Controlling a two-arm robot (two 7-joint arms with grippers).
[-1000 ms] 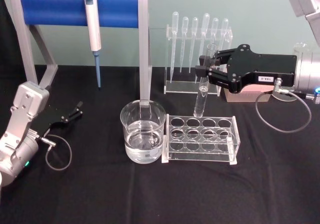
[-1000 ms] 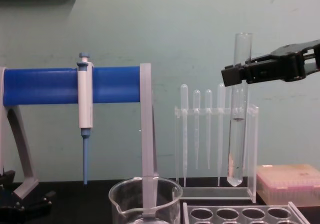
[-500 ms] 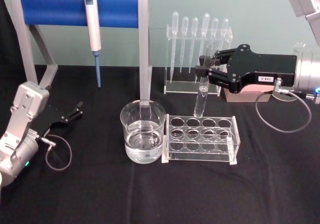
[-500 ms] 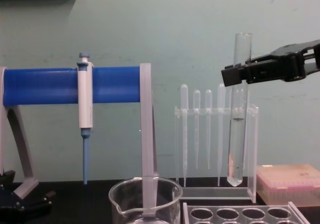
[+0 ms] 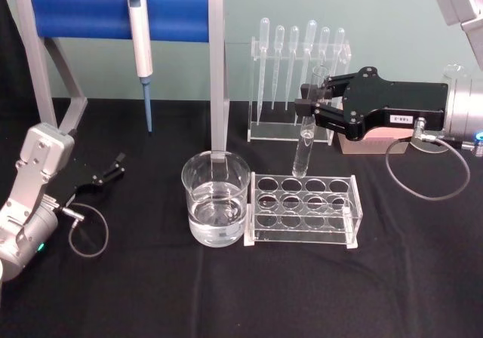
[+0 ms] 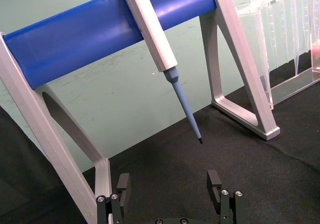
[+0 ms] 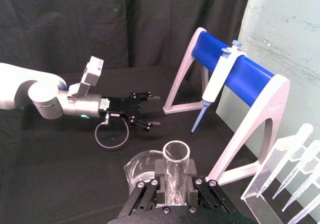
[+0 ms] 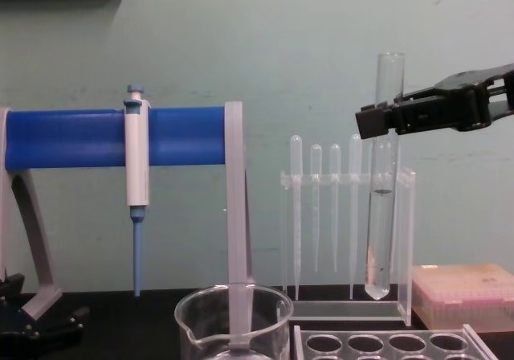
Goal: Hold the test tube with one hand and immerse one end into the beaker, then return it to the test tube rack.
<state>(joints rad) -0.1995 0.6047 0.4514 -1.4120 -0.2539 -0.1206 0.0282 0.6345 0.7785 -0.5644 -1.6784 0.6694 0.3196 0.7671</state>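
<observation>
The test tube point(image 5: 304, 145) hangs upright, with my right gripper point(image 5: 308, 109) shut on its upper part. Its rounded bottom floats just above the back row of the clear rack point(image 5: 303, 208), to the right of the beaker point(image 5: 215, 198). From the chest, the tube point(image 8: 381, 231) has a little liquid inside and the gripper point(image 8: 379, 121) clamps it below the rim. The right wrist view looks down on the tube's open rim point(image 7: 176, 174), with the beaker point(image 7: 141, 168) behind it. The beaker holds water. My left gripper point(image 5: 113, 168) rests open, low at the far left.
A blue-barred stand point(image 5: 90, 13) carrying a white-and-blue micropipette point(image 5: 139, 44) stands at the back left. A clear holder with several thin pipettes point(image 5: 298, 74) stands behind the rack. A pink box point(image 8: 466, 296) lies at the right. A cable loop point(image 5: 87, 232) trails beside the left arm.
</observation>
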